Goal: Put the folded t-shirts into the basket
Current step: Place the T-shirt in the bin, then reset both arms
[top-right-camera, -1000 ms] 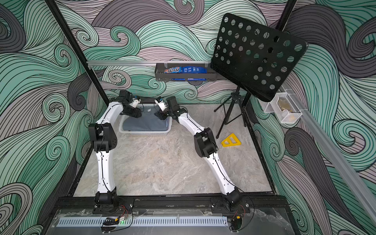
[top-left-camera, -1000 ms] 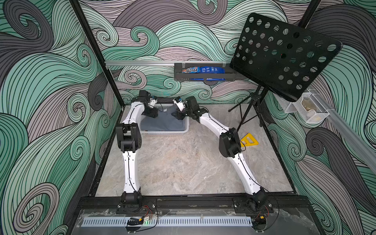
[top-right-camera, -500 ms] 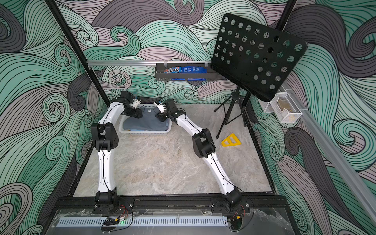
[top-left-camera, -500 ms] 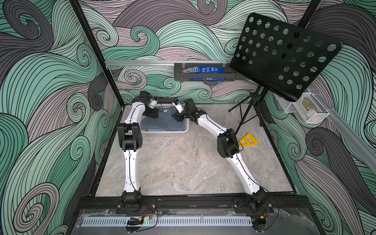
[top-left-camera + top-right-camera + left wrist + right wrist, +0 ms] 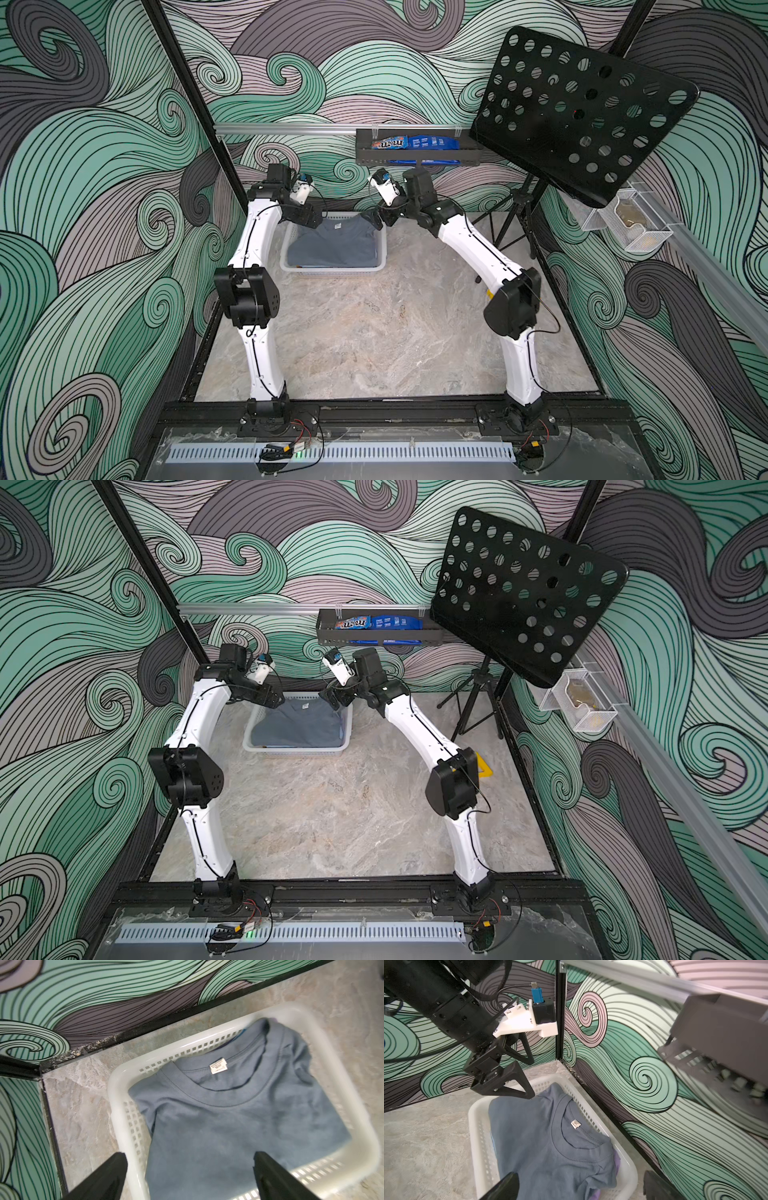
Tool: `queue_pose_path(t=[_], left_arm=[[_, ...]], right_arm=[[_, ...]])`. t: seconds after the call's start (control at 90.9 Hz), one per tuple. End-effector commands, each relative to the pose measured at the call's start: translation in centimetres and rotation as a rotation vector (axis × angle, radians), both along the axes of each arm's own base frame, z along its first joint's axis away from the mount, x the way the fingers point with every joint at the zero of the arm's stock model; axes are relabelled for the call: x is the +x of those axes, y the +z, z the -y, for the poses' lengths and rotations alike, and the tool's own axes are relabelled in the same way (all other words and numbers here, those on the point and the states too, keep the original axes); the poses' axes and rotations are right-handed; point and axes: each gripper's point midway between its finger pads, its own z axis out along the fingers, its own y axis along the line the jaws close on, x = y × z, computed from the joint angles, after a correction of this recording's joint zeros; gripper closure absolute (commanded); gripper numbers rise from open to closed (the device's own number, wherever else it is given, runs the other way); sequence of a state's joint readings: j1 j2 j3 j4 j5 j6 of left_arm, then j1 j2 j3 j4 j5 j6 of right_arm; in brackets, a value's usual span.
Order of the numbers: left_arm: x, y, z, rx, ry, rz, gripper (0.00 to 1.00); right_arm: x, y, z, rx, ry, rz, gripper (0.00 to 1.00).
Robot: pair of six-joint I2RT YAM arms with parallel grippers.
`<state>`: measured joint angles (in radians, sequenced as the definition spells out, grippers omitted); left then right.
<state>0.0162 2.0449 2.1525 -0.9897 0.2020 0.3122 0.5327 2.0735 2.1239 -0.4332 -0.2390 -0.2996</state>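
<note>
Apparently the task is almost finished: the dark grey t-shirt (image 5: 332,245) lies on top inside the white basket (image 5: 332,272), a lilac t-shirt (image 5: 617,1159) peeks out under it, and no shirt lies on the marble tabletop (image 5: 374,332). The left gripper (image 5: 190,1159) and the right gripper (image 5: 581,1178) hover above the basket, both wide open and empty. The other shirts are hidden, probably lower in the pile, so I judge that only pulling the arms away is left.

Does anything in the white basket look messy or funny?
A little. The dark grey folded t-shirt lies rumpled in the white perforated plastic basket, one corner bunched against the rim, with lilac cloth peeking out underneath.
</note>
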Motion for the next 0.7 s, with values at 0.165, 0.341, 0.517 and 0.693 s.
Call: queue_pose_path(t=[0.165, 0.341, 0.517, 0.693], left_arm=[[-7.9, 2.3, 0.2, 0.006, -0.029, 0.05, 0.01], [-12.9, 1.1, -2.0, 0.101, 0.066, 0.21, 0.01], [-16.7, -1.5, -5.4, 0.166, 0.237, 0.407, 0.01], [-19.2, -3.7, -8.5, 0.137, 0.463, 0.504, 0.01]], right_arm=[[-5.4, -0.6, 9.7, -0.109, -0.123, 0.029, 0.01], [-8.6, -2.4, 18.4, -0.106, -0.271, 0.059, 0.01], [-11.6, -4.7, 27.4, -0.083, -0.491, 0.148, 0.01], [-13.8, -7.1, 34.0, 0.001, -0.696, 0.191, 0.01]])
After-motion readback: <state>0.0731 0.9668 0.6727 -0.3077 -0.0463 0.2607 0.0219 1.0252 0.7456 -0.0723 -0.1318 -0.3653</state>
